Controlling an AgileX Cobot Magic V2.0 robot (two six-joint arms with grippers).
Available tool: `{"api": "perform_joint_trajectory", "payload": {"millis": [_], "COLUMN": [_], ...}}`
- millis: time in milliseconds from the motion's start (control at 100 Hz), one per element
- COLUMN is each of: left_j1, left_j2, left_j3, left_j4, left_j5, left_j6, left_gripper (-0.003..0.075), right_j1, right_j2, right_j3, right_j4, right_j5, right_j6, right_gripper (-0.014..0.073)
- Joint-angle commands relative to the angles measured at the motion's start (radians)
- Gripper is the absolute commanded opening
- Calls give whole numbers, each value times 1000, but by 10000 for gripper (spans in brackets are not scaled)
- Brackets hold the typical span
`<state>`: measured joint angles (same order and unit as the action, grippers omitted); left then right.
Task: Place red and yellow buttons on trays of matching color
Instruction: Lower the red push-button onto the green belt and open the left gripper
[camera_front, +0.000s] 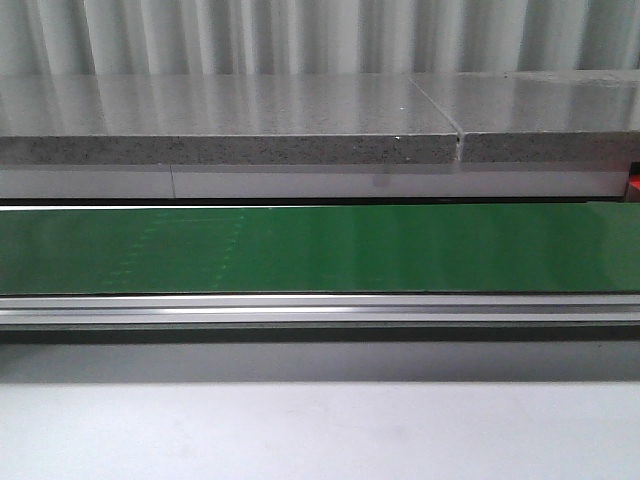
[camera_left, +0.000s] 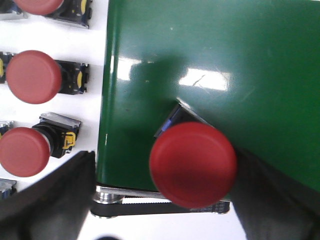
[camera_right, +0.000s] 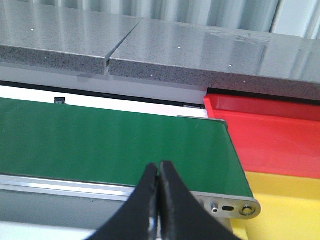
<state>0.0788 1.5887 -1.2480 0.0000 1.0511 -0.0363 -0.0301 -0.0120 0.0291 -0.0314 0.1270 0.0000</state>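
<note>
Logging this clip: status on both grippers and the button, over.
Left gripper open, straddling red button on green belt, not closed on it. Right gripper shut, empty, short of red tray and yellow tray. Nothing in the way.

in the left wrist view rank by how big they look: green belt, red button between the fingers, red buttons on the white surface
1. green belt
2. red button between the fingers, though it is nearest the camera
3. white-surface buttons, which look alike

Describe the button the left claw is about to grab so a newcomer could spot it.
In the left wrist view, find the green conveyor belt. The red button sits at its end, between the open left claw's fingers. Three other red buttons lie off the belt on white.
</note>
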Motion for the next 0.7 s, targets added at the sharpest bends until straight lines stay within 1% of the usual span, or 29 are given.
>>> {"api": "perform_joint_trajectory", "payload": {"millis": [0,180,360,560,690], "left_j1": [-15,-70,-115,-120,-99], "left_j2": [-41,-82,-143,-234,-291], "left_j3": [-31,-34,-34,-34,-14], "left_j4": [-10,-10,-10,0,0], "left_j5": [-10,1,46,47,25], "left_j6": [8,28,30,30,26], "left_gripper": [590,589,589,589,589], "right_j1": [0,0,0,0,0], "right_j2": [-12,-12,-12,-12,-12], "right_j3": [-7,-7,-7,-7,-7], "right_j4": [-11,-11,-11,-11,-11], "right_j5": [-82,-82,-82,-82,-82], "right_j6": [0,0,0,0,0], "right_gripper": [-71,-71,-71,-71,-71]}}
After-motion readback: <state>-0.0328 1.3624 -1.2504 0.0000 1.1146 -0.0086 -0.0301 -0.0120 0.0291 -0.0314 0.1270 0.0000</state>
